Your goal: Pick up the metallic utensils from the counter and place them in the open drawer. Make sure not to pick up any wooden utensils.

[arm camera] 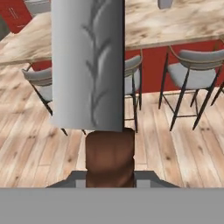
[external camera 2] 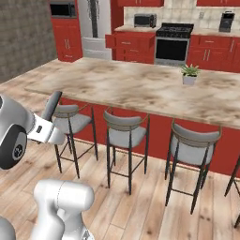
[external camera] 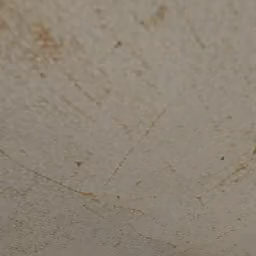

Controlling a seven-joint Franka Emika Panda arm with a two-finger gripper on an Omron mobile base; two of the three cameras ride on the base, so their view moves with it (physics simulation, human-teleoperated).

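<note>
Knife (arm camera: 87, 65) pinched in end effector (arm camera: 109, 175) by its brown handle (arm camera: 109, 155) — grey blade sticks up, crosswise to the tool axis. Tabletop (external camera 2: 140, 86) ahead, past the stools (external camera 2: 124, 129); red drawer (external camera 2: 129, 41) open far beyond — well apart.

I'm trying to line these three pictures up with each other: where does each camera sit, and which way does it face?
Left base view: pressed close against a beige marbled surface; nothing of the robot shows.
Right base view: on the base, behind the arm, facing the long counter and its bar stools; white arm links lower left, with the knife sticking up.
Hand view: looks along the gripper, shut on the knife's brown handle, grey blade pointing up across the view.
Right base and hand views share the counter, stools and wood floor.
</note>
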